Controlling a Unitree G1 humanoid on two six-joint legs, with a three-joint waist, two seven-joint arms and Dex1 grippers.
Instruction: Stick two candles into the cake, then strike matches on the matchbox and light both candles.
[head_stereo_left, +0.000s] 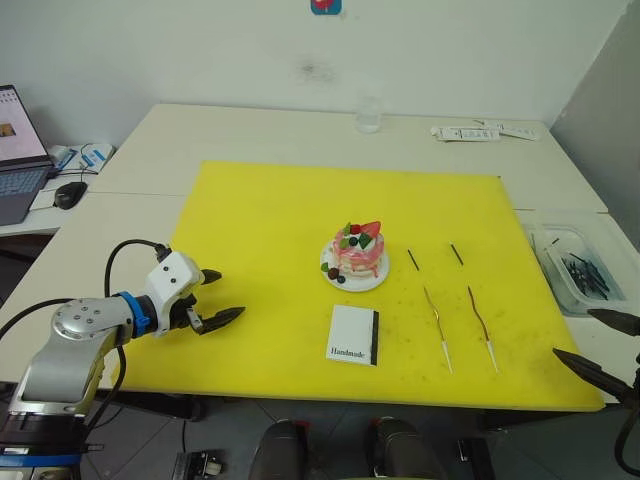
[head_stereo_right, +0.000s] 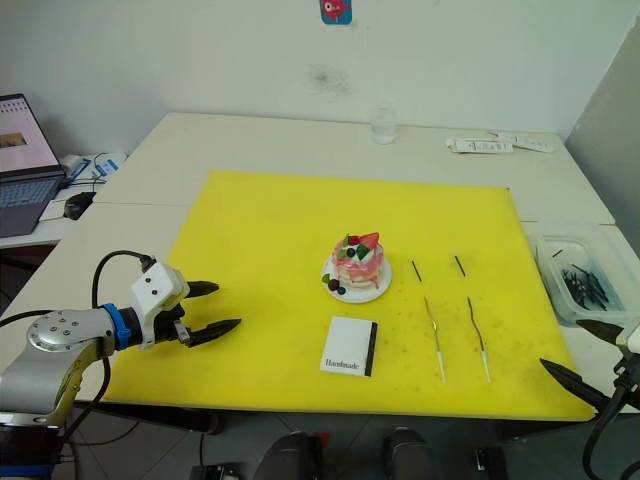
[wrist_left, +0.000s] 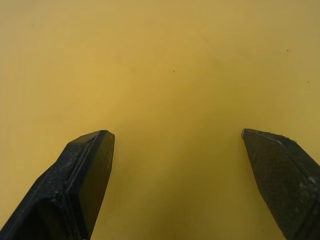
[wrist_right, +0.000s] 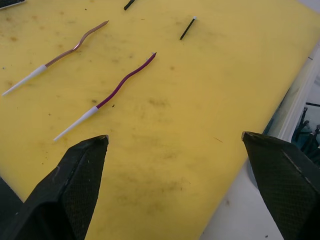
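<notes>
On the yellow mat (head_stereo_left: 270, 210), the left gripper (head_stereo_left: 218, 298) hangs with its fingers spread and empty over bare mat near the left edge, well apart from everything the task needs. Toward the middle, the cake (head_stereo_left: 356, 255) sits on its small white plate, no candle in it yet; the matchbox (head_stereo_left: 354, 335) lies flat just in front of it, black strip on its right side. Right of the cake, two matches (head_stereo_left: 412, 260) lie apart from each other, and nearer the robot the two candles (head_stereo_left: 437, 327) rest side by side, white ends toward the front edge. At far right, the right gripper (head_stereo_left: 598, 342) is also open and empty, poised at the mat's edge beside a clear bin (head_stereo_left: 562, 282) of dark sticks, the nearer candle (wrist_right: 106, 96) closest to it. The candles look feather-light, thin and likely brittle; lying flush on the mat they will be awkward to pinch, so a gentle grip around the wavy middle seems safest, leaving the white tip free to press into what looks like soft cream.
</notes>
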